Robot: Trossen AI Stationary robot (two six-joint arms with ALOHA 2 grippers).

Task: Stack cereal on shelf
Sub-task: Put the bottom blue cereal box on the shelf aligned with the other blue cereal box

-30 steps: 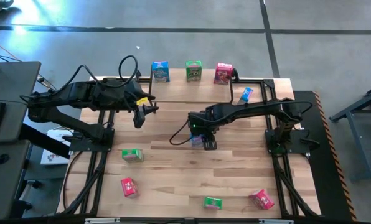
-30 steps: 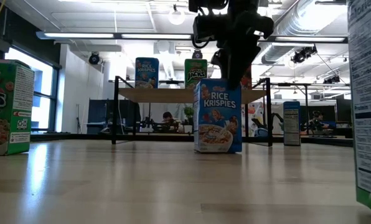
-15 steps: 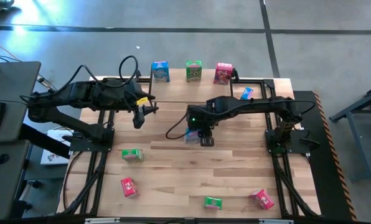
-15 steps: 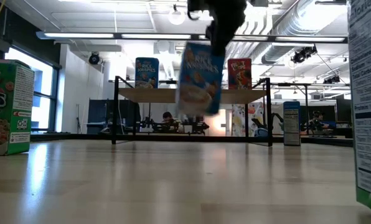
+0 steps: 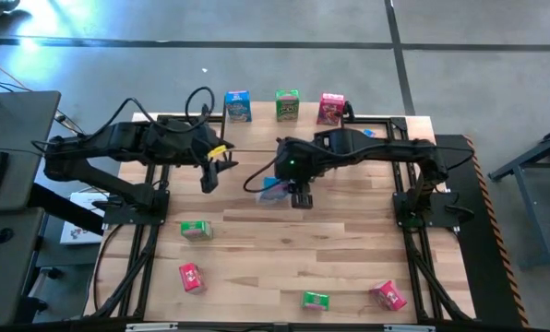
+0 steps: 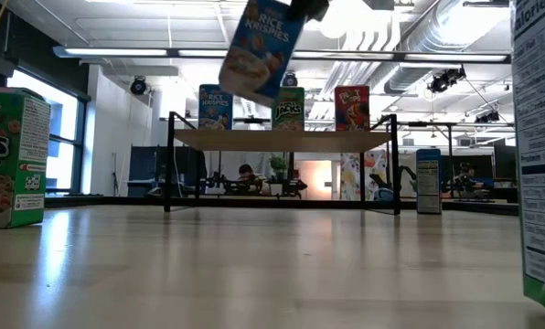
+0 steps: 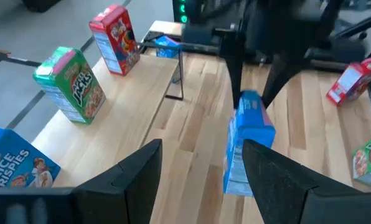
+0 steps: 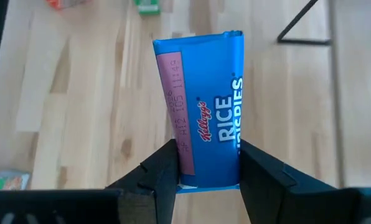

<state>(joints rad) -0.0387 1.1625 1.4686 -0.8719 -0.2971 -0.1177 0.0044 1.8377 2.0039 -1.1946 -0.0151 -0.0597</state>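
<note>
My right gripper [image 5: 297,192] is shut on a blue Rice Krispies box [image 6: 261,46], lifted over the middle of the table. The shelf [image 6: 282,139] stands at the far edge on thin black legs. A blue box [image 5: 237,106], a green box [image 5: 287,104] and a red box [image 5: 330,108] stand upright on its top. My left gripper [image 7: 201,180] hovers open to the left of the held box [image 7: 248,143], pointing toward it. Loose green [image 5: 196,230], red [image 5: 191,277], green [image 5: 316,300] and red [image 5: 388,295] boxes sit on the tabletop. My right gripper pinches the blue box between its two fingers [image 8: 160,171] at its upper end [image 8: 201,177]. The fingers come from above, pointing down, one on each side of the box. The box is lifted clear of the table and hangs below the fingers, tilted [image 6: 254,55].
Another blue box [image 6: 428,181] stands beyond the shelf's right end. In the low view a green box [image 6: 12,155] stands at the left and a large box side [image 6: 538,155] close at the right. Black frame rails [image 5: 146,231] run along both table sides.
My right gripper has risen with the blue box and moved toward the far edge and a little to the left. The box stood upright on the table a second ago; now it hangs clear, high above the tabletop, and tipped.
</note>
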